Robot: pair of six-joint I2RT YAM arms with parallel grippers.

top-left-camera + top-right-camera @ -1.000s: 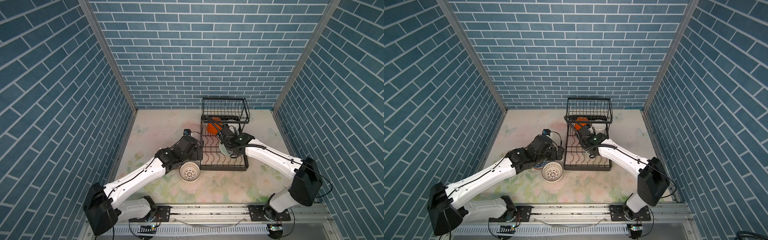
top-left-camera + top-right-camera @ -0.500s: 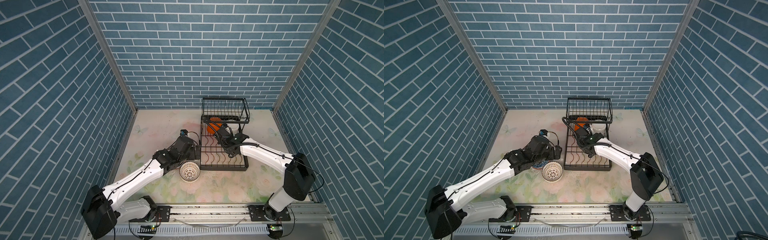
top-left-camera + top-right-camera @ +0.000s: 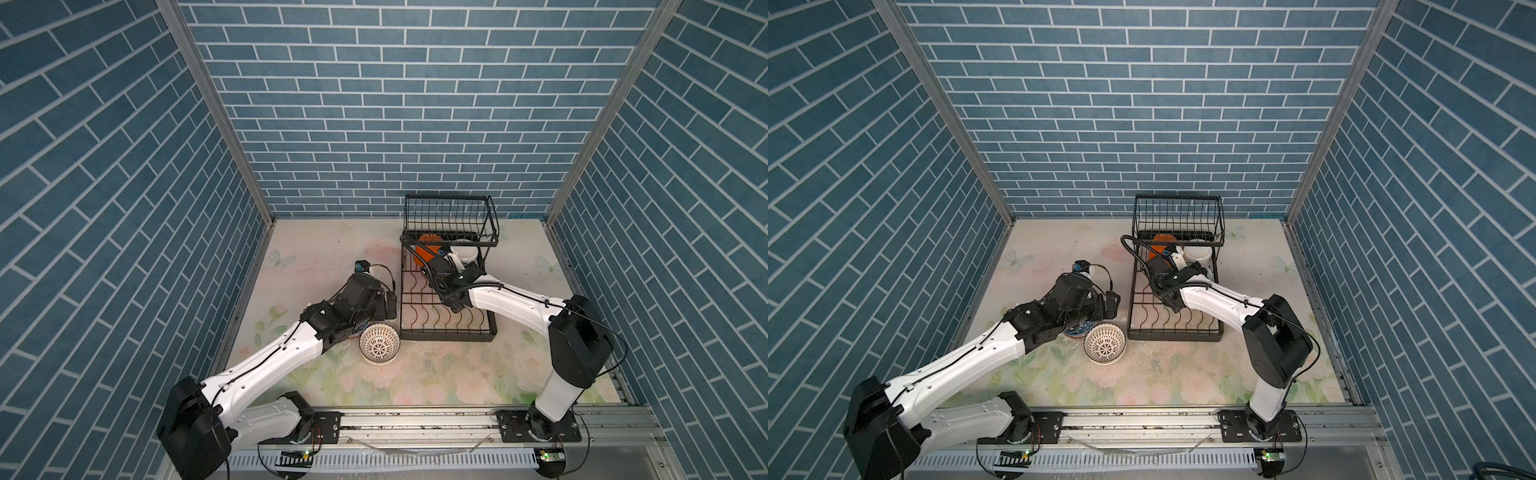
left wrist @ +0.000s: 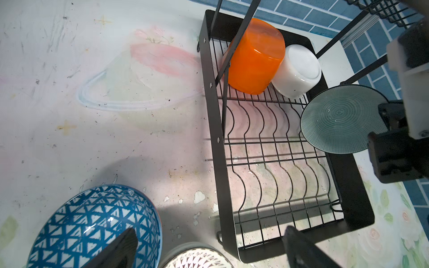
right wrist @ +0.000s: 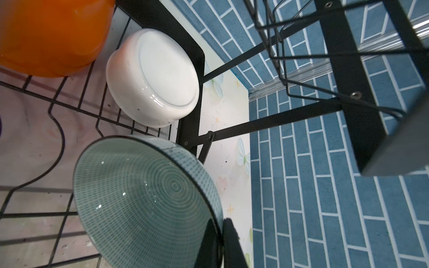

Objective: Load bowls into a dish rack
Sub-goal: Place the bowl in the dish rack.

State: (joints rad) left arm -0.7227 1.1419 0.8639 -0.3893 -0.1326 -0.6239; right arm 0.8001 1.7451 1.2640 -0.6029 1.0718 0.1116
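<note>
We are holding the green bowl [image 5: 148,197] on edge over the lower wires of the dish rack [image 4: 220,162], its rim pinched in the right end effector [image 5: 221,229], for slotting upright, while the left end effector [image 4: 210,229] is hovering spread.

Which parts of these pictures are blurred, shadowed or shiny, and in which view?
Right wrist view: the orange bowl is close and out of focus, and small glints sit inside the green bowl. Left wrist view: a broad shadow crosses part of the dish rack and the table. Both top views: sharp, evenly lit.
</note>
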